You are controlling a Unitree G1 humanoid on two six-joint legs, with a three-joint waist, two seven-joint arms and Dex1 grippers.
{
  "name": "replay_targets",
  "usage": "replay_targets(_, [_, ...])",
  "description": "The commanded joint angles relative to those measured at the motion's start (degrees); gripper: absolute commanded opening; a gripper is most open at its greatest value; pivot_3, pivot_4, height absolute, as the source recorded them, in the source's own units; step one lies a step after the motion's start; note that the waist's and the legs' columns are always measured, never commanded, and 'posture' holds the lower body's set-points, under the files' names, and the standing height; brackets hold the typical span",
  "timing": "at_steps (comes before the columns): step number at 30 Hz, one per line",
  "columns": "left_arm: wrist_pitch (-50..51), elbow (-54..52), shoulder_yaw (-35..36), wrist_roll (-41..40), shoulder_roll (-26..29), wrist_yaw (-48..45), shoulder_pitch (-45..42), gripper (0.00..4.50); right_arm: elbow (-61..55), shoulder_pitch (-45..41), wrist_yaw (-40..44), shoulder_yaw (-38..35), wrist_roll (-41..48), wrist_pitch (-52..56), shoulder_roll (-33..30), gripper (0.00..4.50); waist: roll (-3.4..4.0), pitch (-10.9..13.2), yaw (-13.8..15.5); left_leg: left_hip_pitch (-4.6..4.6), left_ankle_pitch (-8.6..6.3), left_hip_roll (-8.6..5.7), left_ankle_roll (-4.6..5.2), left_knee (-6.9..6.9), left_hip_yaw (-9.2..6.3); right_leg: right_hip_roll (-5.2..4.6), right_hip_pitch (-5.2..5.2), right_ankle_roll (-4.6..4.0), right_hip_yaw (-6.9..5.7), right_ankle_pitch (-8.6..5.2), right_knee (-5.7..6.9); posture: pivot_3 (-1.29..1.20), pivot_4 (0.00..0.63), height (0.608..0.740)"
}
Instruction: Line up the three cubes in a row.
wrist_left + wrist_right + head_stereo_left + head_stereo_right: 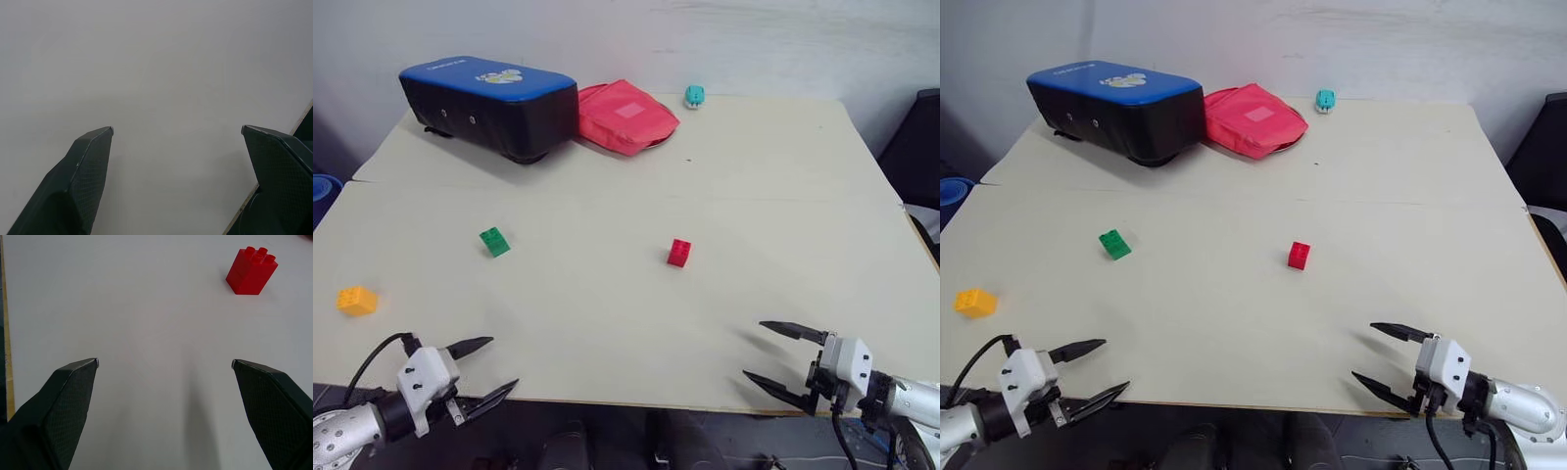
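Over table edge, left end effector (481, 370) wide open, right end effector (771, 354) likewise, both empty

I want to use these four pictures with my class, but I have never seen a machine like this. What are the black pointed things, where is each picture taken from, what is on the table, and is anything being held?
This is a two-armed robot. The two wide pictures come from cameras in its head, looking down over a pale table. The black points are its claws: the left claw and the right claw, both open and holding nothing. The two close pictures come from cameras on the wrists, looking out between each claw's fingers.

On the table lie three small studded blocks, spread apart: a red cube, a green cube and an orange-yellow cube. At the far side are a blue-topped black case, a pink pouch and a small teal object.
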Motion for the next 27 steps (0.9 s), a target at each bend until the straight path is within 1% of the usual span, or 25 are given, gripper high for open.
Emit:
replay_targets(1, [0.7, -4.3, 1.0, -1.5, 0.7, -0.9, 0.6, 4.40, -0.2, -0.8, -0.8, -0.4, 0.7, -0.7, 0.8, 4.50, 0.00, 0.0, 0.0, -0.01, 0.00, 0.00, 0.00, 0.00, 0.00, 0.00, 0.00, 0.00, 0.00, 0.00, -0.01, 0.00, 0.150, 0.740])
replay_targets(5, [2.6, -4.6, 0.4, -4.6, 0.1, -2.2, -0.7, 4.40, 0.0, -1.0, -0.1, 0.4, 0.4, -1.3, 0.9, 4.50, -0.01, 0.0, 0.1, -0.03, -0.01, -0.01, 0.00, 0.01, -0.01, 0.00, 0.01, 0.01, -0.01, 0.01, -0.04, 0.00, 0.150, 0.740])
replay_targets(8, [4.1, -4.3, 0.5, -4.5, 1.0, -2.4, -1.6, 4.40, 0.9, -1.4, -1.2, -0.2, 0.4, -1.6, 1.1, 4.50, -0.01, 0.0, 0.1, -0.02, 0.00, 0.00, 0.00, 0.01, -0.01, 0.01, 0.01, 0.01, -0.02, 0.01, -0.01, 0.00, 0.150, 0.740])
replay_targets(11, [6.1, -4.0, 1.1, -6.2, 1.5, -3.0, -3.3, 4.40, 2.1, -1.9, -1.5, -0.4, 0.4, -1.7, 1.2, 4.50, -0.01, 0.0, 0.0, -0.01, 0.00, -0.01, 0.00, 0.04, -0.01, 0.02, 0.01, 0.01, -0.01, 0.01, 0.02, 0.00, 0.150, 0.740])
replay_targets(14, [7.9, -3.7, 1.9, -8.6, 2.2, -3.9, -5.9, 4.40, 3.3, -4.8, -3.6, -0.5, 1.3, -0.4, 2.3, 4.50, -0.01, 0.0, -0.1, 0.00, 0.01, -0.01, -0.02, 0.04, 0.00, 0.03, 0.00, 0.02, -0.01, 0.01, 0.04, 0.00, 0.150, 0.740])
replay_targets(17, [12.0, -5.0, 2.1, -13.5, 2.0, -3.4, -8.8, 4.40, 0.6, -11.6, -8.8, -0.2, 6.1, 8.7, 3.8, 4.50, 0.00, 0.0, -0.3, 0.01, 0.04, 0.00, -0.08, 0.10, 0.01, 0.04, -0.01, 0.02, 0.02, 0.01, 0.18, 0.00, 0.150, 0.740])
replay_targets(19, [16.6, -6.3, 2.5, -19.4, 0.4, 0.5, -12.6, 4.40, 0.6, -18.5, -9.7, 2.1, 6.5, 12.7, 4.2, 4.50, 0.03, 0.0, -0.6, 0.01, 0.06, 0.00, -0.11, 0.14, 0.02, 0.03, -0.06, 0.02, 0.04, 0.01, 0.28, 0.00, 0.150, 0.740])
replay_targets(20, [18.1, -7.0, 1.8, -20.8, 0.0, 1.9, -14.5, 4.40, 2.1, -22.7, -9.5, 3.7, 5.8, 14.5, 4.4, 4.50, 0.04, 0.0, -0.6, 0.01, 0.07, 0.00, -0.13, 0.18, 0.00, 0.04, -0.08, 0.02, 0.04, 0.01, 0.33, 0.00, 0.150, 0.740])
replay_targets(24, [21.6, -8.6, -1.6, -21.5, -0.1, 3.0, -18.5, 4.40, 12.0, -36.4, -6.7, 9.8, 1.0, 18.3, 4.7, 4.50, 0.04, 0.0, -0.7, -0.01, 0.10, -0.01, -0.18, 0.25, -0.05, 0.06, -0.13, 0.02, 0.00, 0.01, 0.44, 0.00, 0.150, 0.740])
replay_targets(27, [22.5, -9.4, -4.3, -20.7, -0.3, 2.8, -19.8, 4.40, 20.6, -44.9, -2.2, 13.9, -1.5, 19.1, 5.4, 4.50, 0.03, 0.0, -0.7, -0.10, 0.22, 0.00, -0.39, 0.24, -0.02, 0.09, -0.19, 0.01, 0.00, 0.00, 0.35, 0.00, 0.150, 0.740])
